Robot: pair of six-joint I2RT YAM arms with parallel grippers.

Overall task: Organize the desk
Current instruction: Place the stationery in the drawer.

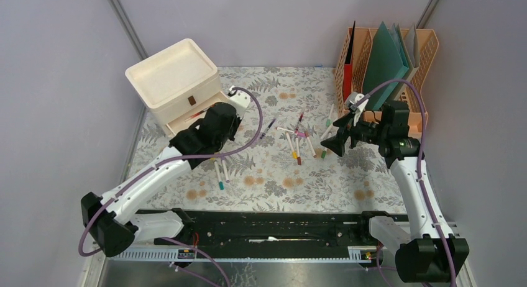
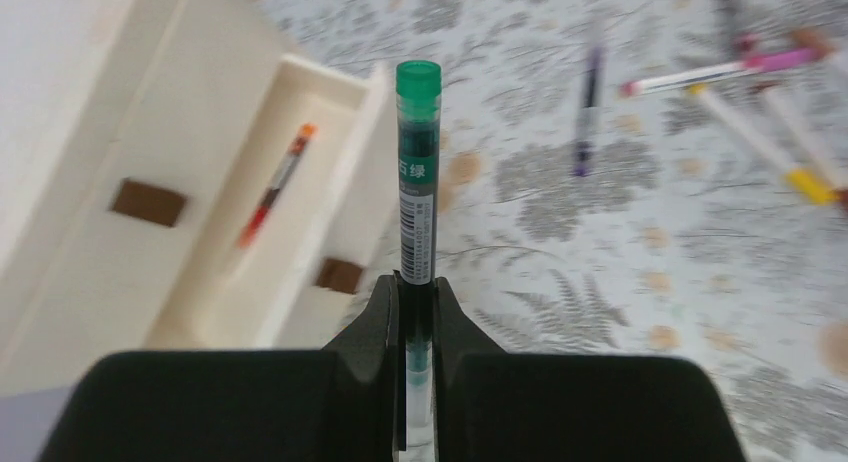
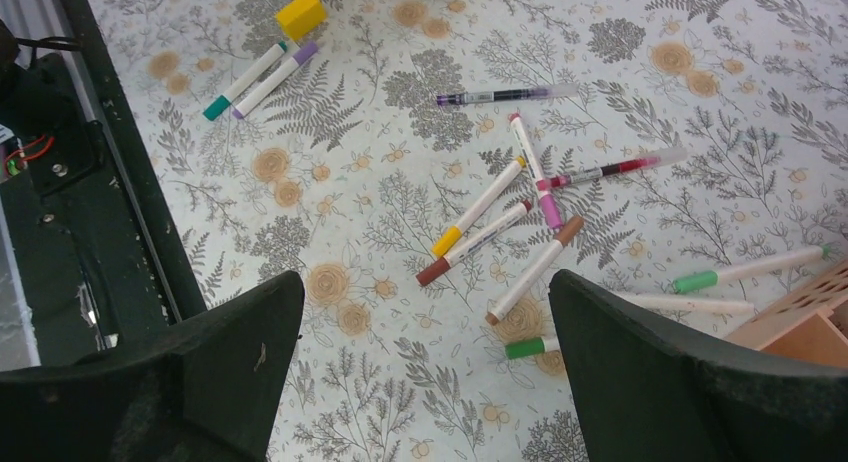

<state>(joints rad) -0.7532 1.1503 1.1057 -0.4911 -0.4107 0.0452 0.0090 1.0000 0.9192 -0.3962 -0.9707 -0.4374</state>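
Holding green pen (image 2: 418, 162) beside open drawer (image 2: 325, 152).
Left claw (image 2: 418, 287) grasps it, right claw (image 3: 425, 282) released; red pen (image 2: 275, 182) stowed, markers (image 3: 478, 207) litter worktop (image 3: 640, 112).

The left arm (image 1: 149, 175) is extended forward, with the left gripper (image 2: 417, 287) clamped on a green-capped pen (image 2: 418, 162). The right gripper (image 3: 425, 282) is held wide open, angled downward.

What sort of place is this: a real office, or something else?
Probably a robot test booth staged as a desk, not an office. Bare grey walls enclose the desk, which bears markers, a drawer box and a file rack; the left arm and right arm are bolted to a black rail.
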